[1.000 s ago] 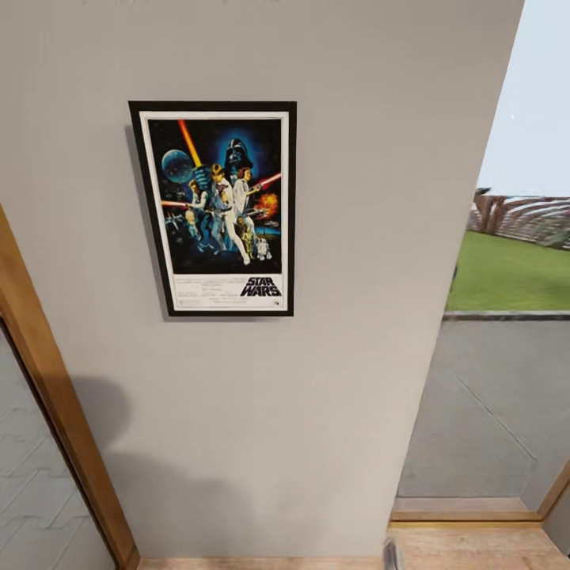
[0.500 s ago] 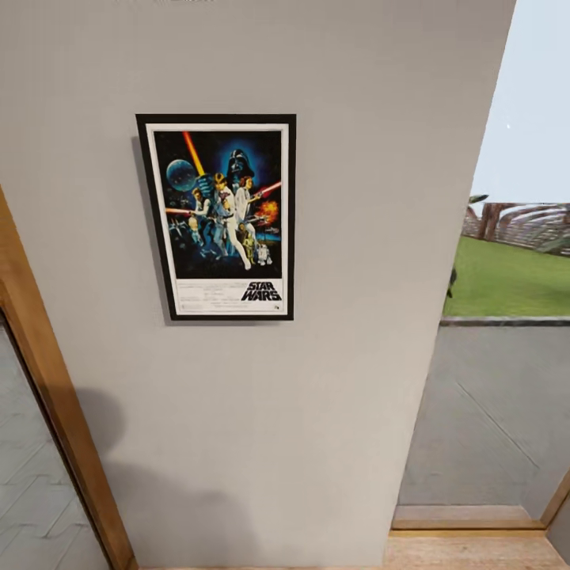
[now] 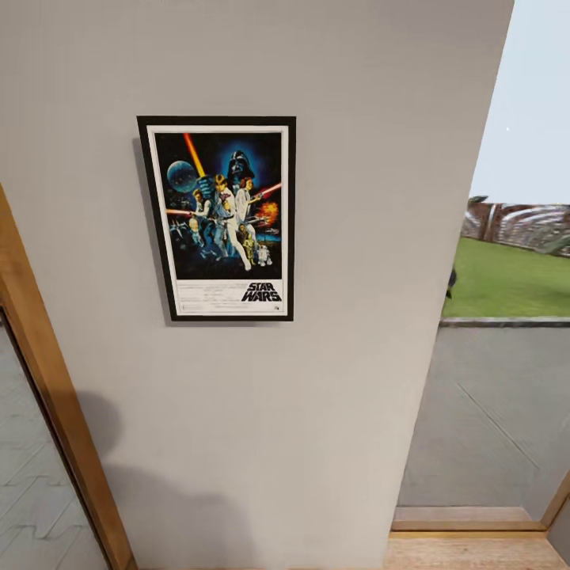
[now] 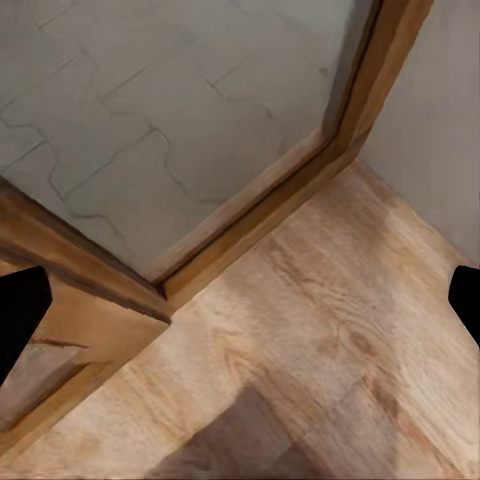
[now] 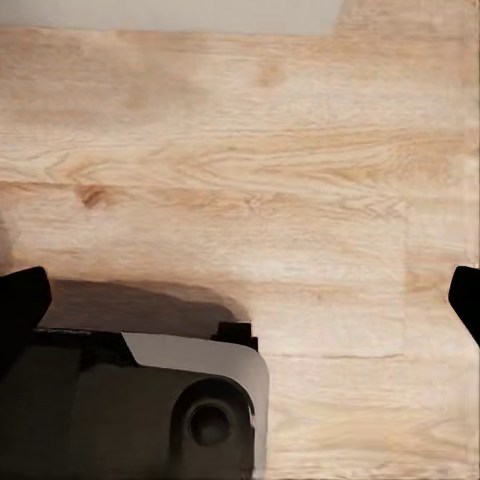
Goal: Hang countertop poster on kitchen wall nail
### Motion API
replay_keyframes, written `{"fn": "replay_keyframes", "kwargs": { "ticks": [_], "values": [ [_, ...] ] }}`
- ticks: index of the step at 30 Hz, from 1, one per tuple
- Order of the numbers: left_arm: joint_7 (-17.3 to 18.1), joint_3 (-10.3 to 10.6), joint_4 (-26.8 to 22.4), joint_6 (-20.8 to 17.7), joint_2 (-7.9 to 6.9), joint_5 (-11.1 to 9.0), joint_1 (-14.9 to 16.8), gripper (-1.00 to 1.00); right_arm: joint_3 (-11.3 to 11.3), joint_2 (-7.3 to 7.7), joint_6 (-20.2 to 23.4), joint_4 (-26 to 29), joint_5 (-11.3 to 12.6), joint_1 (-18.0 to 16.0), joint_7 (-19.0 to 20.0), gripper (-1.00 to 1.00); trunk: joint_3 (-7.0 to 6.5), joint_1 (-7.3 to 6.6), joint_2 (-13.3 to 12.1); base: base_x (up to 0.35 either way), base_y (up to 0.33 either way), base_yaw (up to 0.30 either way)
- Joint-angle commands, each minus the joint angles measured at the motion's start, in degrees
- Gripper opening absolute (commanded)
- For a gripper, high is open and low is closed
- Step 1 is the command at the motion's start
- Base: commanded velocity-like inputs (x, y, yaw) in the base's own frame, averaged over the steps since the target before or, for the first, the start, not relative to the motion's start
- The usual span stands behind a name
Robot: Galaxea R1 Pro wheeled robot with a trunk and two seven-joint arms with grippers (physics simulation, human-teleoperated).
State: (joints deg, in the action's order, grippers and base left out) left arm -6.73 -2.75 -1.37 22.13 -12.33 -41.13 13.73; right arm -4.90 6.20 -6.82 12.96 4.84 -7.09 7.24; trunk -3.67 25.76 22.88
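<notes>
One poster (image 3: pixel 219 218) in head view, hung flat and upright on the grey wall (image 3: pixel 356 158), between a wooden door frame (image 3: pixel 47 380) and a glass opening onto grass, nothing gripping it; the hanging looks done, so the step to do well is backing away without brushing the frame. Left wrist view: left gripper (image 4: pixel 240 305) spread wide with nothing between the fingers, pointed down at the wood floor (image 4: pixel 330 330) by a door sill. Right wrist view: right gripper (image 5: pixel 240 300) also spread and empty over the wood floor and the robot's dark base (image 5: pixel 130 410), so keep both arms low and tucked while retreating.

Even soft light, faint shadows
</notes>
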Motion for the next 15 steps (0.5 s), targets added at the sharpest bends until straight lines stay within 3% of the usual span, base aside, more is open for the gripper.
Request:
{"fn": "replay_keyframes", "kwargs": {
  "ticks": [1, 6, 15],
  "values": [
    [-2.97, -0.25, -0.03, 0.10, 0.38, 0.44, -0.01, 1.00, -0.46, -0.11, -0.36, -2.89, 0.45, -0.03, -1.90, 1.00, 0.02, 0.02, 0.04, 0.000, 0.000, 0.000],
    [-4.02, -0.29, -0.03, 0.11, 0.53, 0.43, -0.02, 1.00, -0.50, -0.20, -0.39, -8.41, 0.48, -0.03, -2.72, 1.00, 0.02, 0.02, 0.04, 0.000, 0.000, 0.000],
    [-4.19, -0.24, -0.03, 0.11, 0.63, 0.43, -0.02, 1.00, -0.46, -0.22, -0.48, -9.95, 0.52, -0.03, -2.84, 1.00, 0.02, 0.02, 0.04, 0.000, 0.000, 0.000]
  ]
}}
